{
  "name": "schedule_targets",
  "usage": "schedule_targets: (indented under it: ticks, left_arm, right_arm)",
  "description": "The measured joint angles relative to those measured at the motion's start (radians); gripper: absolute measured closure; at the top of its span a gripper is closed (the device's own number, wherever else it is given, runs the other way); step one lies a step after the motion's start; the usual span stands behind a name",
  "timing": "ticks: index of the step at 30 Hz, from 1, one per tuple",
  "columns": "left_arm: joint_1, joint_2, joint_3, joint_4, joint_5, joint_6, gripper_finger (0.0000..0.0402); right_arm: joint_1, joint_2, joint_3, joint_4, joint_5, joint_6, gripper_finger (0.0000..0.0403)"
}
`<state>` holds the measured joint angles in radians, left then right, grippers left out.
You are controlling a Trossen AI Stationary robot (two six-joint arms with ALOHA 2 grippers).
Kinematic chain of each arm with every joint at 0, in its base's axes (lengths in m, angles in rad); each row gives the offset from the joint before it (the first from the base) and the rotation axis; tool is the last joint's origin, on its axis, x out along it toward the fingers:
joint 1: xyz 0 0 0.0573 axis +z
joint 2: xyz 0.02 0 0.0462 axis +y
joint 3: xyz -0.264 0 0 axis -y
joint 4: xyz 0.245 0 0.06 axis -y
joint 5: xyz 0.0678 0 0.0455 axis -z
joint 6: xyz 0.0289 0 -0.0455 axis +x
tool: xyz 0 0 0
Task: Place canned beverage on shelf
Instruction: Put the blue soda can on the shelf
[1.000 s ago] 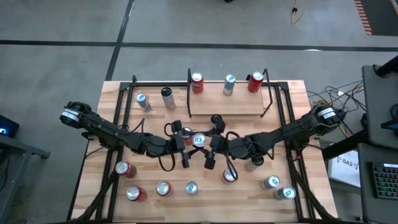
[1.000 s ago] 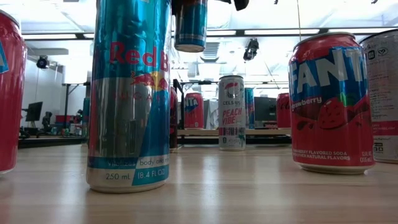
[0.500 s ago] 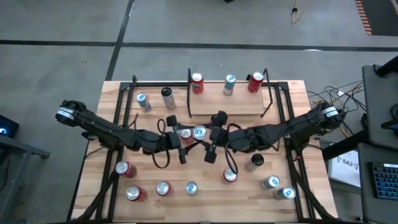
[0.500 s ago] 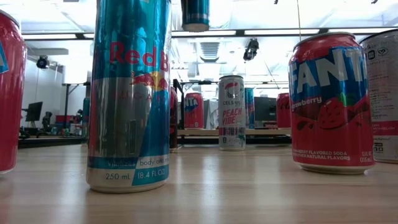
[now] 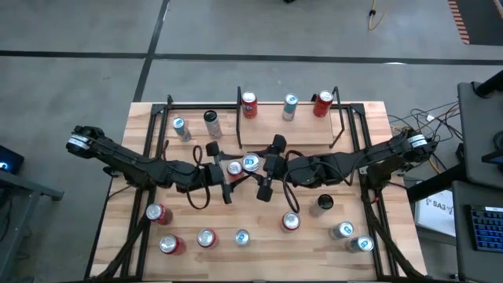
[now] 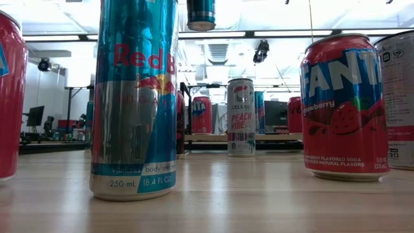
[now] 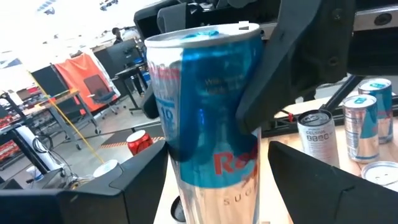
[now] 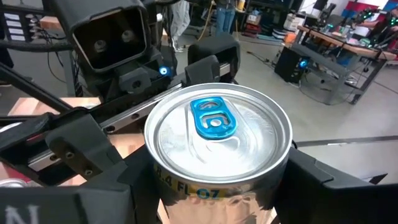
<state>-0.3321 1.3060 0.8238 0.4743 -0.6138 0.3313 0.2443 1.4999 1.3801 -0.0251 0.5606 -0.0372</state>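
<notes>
A blue Red Bull can with a blue tab is up in the air over the table's middle. Its base shows at the top of the low view. My left gripper comes at it from the table's left and my right gripper from the right; both are shut on it. The shelf, a light-wood board with black side rails, stands at the far middle and carries three cans. Another can shows beside the held one, under my left gripper. My left gripper has the can's body between its two fingers, one on each side wall, coming level from the table's left. The can stands upright and is lifted clear of the table. My right gripper has the can's upper wall just under the rim between its two fingers, slanting down from the table's right. One finger lies against the can's upper side. The can's top faces up.
Several cans stand along the near side, among them a Red Bull, a Fanta and a Celsius farther back. Two cans stand at the far left. Black frame rails run along both sides of the table.
Both grippers have moved together toward the far edge and up, carrying the can. It has risen, so that only its base still shows in the low view, and it has stayed upright.
</notes>
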Motion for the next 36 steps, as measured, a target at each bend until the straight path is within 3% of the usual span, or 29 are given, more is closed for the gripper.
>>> schedule_targets:
  ticks: [19,30,36]
  left_arm:
    - [0.002,0.0,-0.001,-0.06,0.021,-0.095,0.0137]
    - [0.001,-0.012,-0.001,-0.1,0.027,-0.074,0.0035]
    - [0.002,-0.07,-0.001,-0.2,-0.013,-0.055,0.0018]
  right_arm:
    - [-0.001,0.025,-0.003,-0.004,-0.012,0.017,0.0184]
    - [-0.007,0.023,-0.005,-0.024,-0.009,0.025,0.0183]
    - [-0.038,0.003,0.001,-0.054,-0.005,0.022,0.0183]
